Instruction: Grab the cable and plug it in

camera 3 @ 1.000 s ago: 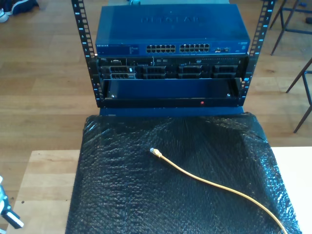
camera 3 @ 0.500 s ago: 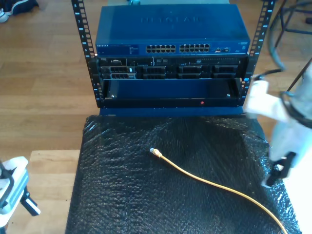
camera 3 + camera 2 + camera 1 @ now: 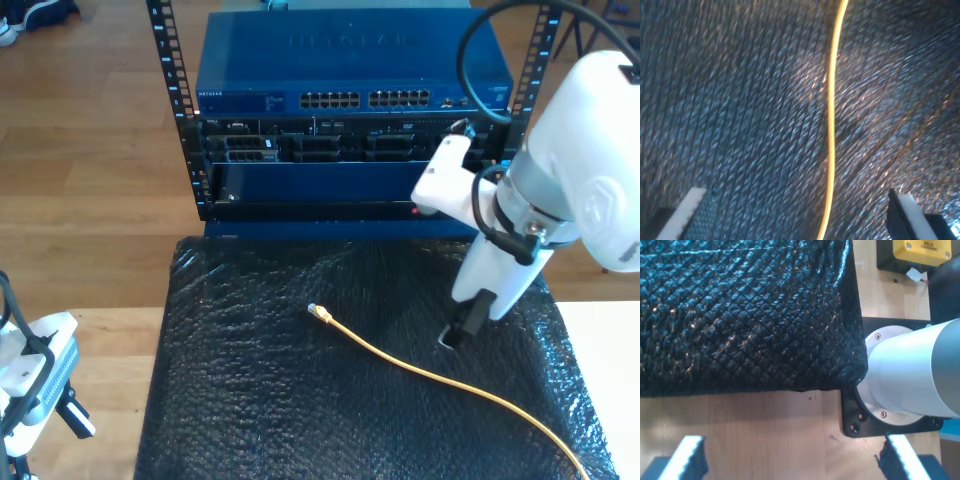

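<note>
My first gripper [image 3: 790, 460], jaws spread, hangs over bare tabletop [image 3: 765, 430] beside the black bubble-wrap mat [image 3: 740, 315]. The cable [image 3: 420, 372] lies across the mat, its plug [image 3: 318, 312] free. My second gripper [image 3: 800, 212], jaws spread, hovers above the cable's run.

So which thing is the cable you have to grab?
Find the blue network switch in the rack, then the black bubble-wrap sheet in front of it. The cable lies on that sheet: thin, yellow-orange, clear plug at its tip, unlike the thick black arm cables.
</note>
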Robot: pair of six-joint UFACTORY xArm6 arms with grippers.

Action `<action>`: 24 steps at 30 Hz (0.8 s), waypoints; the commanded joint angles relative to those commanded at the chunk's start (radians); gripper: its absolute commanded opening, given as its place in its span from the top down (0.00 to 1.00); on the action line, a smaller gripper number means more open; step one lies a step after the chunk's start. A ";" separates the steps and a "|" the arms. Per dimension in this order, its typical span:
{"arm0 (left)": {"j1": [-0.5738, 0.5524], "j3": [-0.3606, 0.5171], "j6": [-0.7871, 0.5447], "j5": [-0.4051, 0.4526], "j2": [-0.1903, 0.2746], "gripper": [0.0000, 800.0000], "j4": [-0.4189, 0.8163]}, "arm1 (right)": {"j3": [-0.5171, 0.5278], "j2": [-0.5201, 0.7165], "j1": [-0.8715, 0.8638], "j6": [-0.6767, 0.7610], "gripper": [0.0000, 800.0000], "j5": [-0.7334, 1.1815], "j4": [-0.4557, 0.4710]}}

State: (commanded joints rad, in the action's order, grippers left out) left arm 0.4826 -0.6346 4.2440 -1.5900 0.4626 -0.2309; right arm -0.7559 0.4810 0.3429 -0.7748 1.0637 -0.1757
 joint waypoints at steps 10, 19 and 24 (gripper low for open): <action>0.000 -0.002 0.000 0.002 -0.005 0.00 -0.020 | 0.021 -0.015 0.066 0.064 0.01 -0.121 0.000; -0.002 -0.025 0.018 0.011 -0.028 0.00 -0.020 | 0.017 -0.074 0.097 0.110 0.01 -0.199 0.002; -0.003 -0.023 0.018 0.048 -0.054 0.00 -0.021 | 0.012 -0.117 0.117 0.120 0.01 -0.250 0.003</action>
State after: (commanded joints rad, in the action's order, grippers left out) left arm 0.4795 -0.6577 4.2624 -1.5424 0.4089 -0.2524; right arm -0.7436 0.3644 0.4595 -0.6552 0.8136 -0.1726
